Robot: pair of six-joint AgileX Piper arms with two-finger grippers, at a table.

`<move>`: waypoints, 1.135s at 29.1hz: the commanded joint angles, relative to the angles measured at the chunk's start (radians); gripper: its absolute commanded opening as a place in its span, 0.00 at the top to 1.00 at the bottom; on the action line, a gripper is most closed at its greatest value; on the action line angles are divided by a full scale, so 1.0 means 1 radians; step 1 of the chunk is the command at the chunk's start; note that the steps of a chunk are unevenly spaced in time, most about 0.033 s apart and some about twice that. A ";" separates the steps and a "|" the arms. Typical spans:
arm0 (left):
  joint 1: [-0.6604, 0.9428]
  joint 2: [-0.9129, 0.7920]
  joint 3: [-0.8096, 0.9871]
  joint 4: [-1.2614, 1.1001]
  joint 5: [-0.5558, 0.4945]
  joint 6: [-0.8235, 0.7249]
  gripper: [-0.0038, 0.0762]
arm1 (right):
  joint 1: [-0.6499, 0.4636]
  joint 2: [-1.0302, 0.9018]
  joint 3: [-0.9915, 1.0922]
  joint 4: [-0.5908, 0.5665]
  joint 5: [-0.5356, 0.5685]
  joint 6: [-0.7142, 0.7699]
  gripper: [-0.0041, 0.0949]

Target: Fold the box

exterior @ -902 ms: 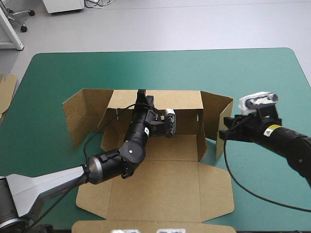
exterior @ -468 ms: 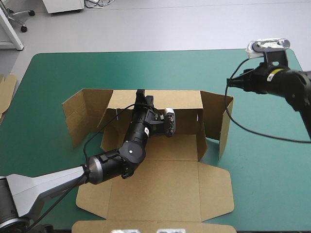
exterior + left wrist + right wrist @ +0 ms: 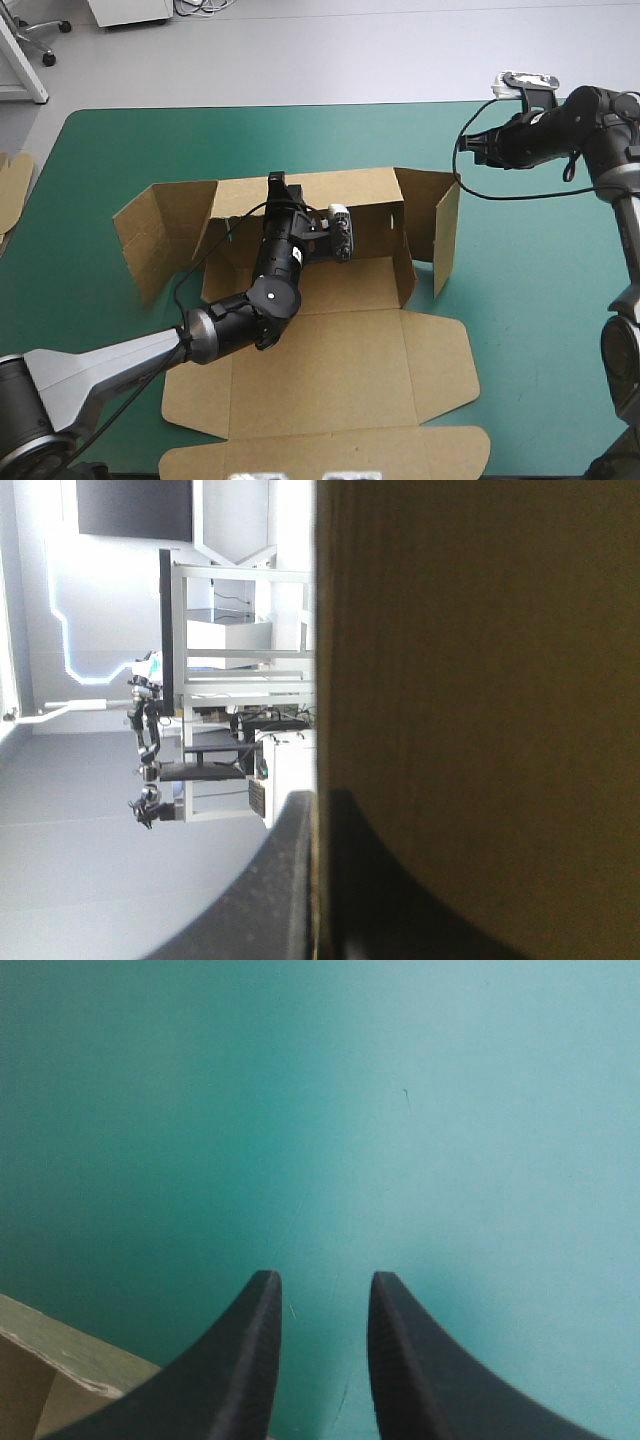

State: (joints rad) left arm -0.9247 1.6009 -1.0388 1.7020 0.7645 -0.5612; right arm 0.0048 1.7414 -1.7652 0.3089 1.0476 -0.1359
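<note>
The brown cut-board box (image 3: 330, 370), back walls raised, sits mid teal-green table (image 3: 120, 140). The left gripper (image 3: 276, 186) clamps its back wall's rim; the right gripper (image 3: 472, 146) hangs released near the far-right corner. Light, stiff board; flap edges seem the best holds.

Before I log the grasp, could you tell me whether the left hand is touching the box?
Touching. In the left wrist view, the left hand is shut on the box, its board clamped between both fingers.
</note>
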 commanded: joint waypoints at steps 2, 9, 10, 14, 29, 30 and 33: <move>0.009 -0.006 -0.120 0.064 0.034 -0.024 0.97 | -0.010 0.025 -0.082 0.043 -0.048 -0.023 0.71; 0.009 0.041 -0.169 0.062 0.009 0.004 0.97 | -0.010 0.118 -0.170 0.055 -0.062 -0.025 0.71; 0.009 0.049 -0.169 0.062 0.009 0.004 0.97 | -0.010 0.131 -0.183 0.059 -0.062 -0.025 0.71; 0.010 0.062 -0.169 0.062 0.006 0.004 0.97 | -0.010 0.165 -0.219 0.080 -0.035 -0.041 0.71; 0.031 0.100 -0.169 0.060 -0.001 0.013 0.97 | -0.028 0.181 -0.225 0.239 0.153 -0.148 0.71; 0.032 0.100 -0.169 0.060 -0.001 0.009 0.97 | -0.035 0.177 -0.225 0.245 0.164 -0.154 0.71; 0.032 0.100 -0.169 0.060 -0.003 0.009 0.97 | -0.044 0.156 -0.223 0.290 0.191 -0.176 0.71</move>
State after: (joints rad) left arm -0.8931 1.7389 -1.1806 1.7361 0.7344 -0.5321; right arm -0.0247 1.9774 -1.9552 0.5247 1.2299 -0.2834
